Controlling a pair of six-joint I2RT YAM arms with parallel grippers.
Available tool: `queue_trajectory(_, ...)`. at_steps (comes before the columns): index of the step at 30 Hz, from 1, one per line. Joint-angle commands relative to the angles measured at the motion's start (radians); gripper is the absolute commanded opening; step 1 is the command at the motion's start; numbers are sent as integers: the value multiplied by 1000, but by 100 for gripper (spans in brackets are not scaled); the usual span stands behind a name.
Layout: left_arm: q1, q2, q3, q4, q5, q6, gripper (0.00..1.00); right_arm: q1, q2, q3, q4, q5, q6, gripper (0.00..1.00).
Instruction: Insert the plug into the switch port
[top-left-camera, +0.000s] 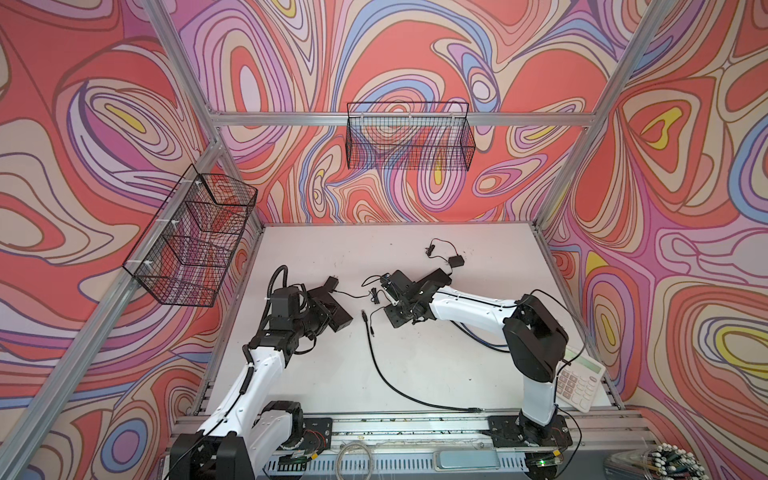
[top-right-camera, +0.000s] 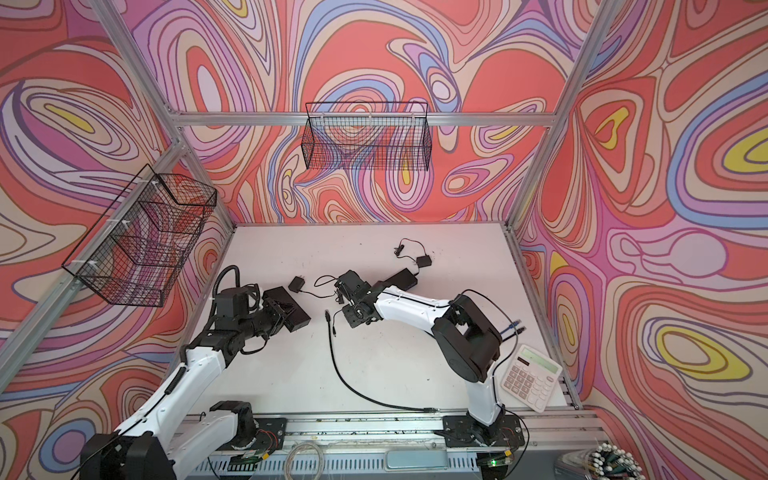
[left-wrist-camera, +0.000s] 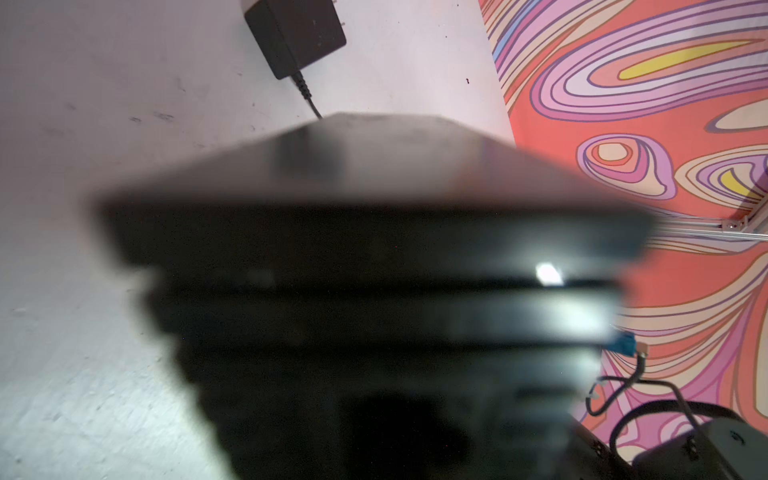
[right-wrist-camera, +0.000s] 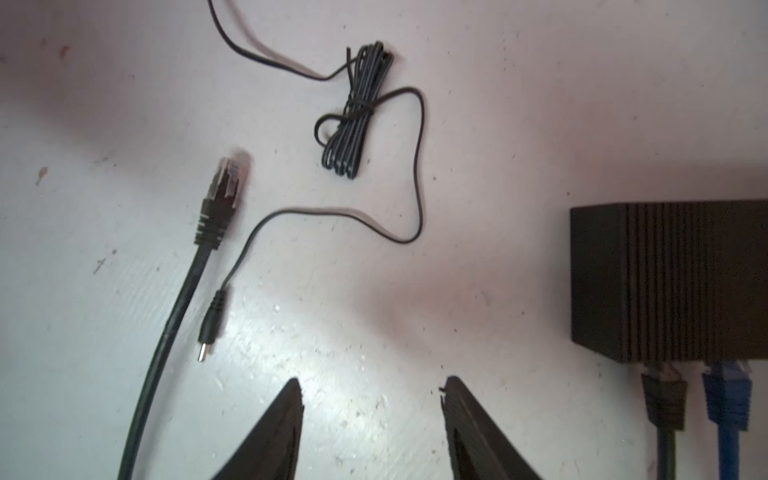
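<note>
Risks first. The right fingers (right-wrist-camera: 278, 424) stand apart w/ nothing btwn them, over the white surface (top-left-camera: 415, 365) near two loose ends: the clear-tipped network plug w/ black ribbed boot (right-wrist-camera: 226, 187) and a small black barrel plug (right-wrist-camera: 210, 324) on a thin cord. The barrel end lies just beside the thick black cable (right-wrist-camera: 172, 324), so a pinch could take the wrong one, or both. I take the network plug as the one meant, but that's a judgement. A grip too far back on the boot and the head may droop & miss the port; a skewed grip and it jams at the port edge. In both top views the cable trails long toward the front rail, so drag may twist the plug in hand. The left fingers (top-left-camera: 324, 311) are clamped on the flat black switch box (top-left-camera: 340, 322). Left wrist view is blur, so can't tell which way its ports face. A second black ribbed switch (right-wrist-camera: 665, 282) sits on the surface w/ black & blue cables already in, so wrong target poss.

Plug itself lies flat on the surface btwn the arms, near the held switch's end but not touching, head toward the back wall. Clip side: can't tell
</note>
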Motion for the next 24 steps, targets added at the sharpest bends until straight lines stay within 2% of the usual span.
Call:
queue_trajectory(1,37,-40,-17,-57,31,39,22,22,73,86,-52,63,-109,54)
queue_trajectory(6,83,-67,-57,-91,68,47,22,37,148,175,-72,80,-263,53)
queue_trajectory(11,96,-71,-57,-91,79,51,23,35,187,232,-85,48,-387,52)
queue_trajectory(17,106,-74,-72,-74,91,41,23,29,263,319,-131,13,-442,51)
queue_trajectory(24,119,-67,-68,-72,106,41,23,17,299,346,-150,-29,-468,50)
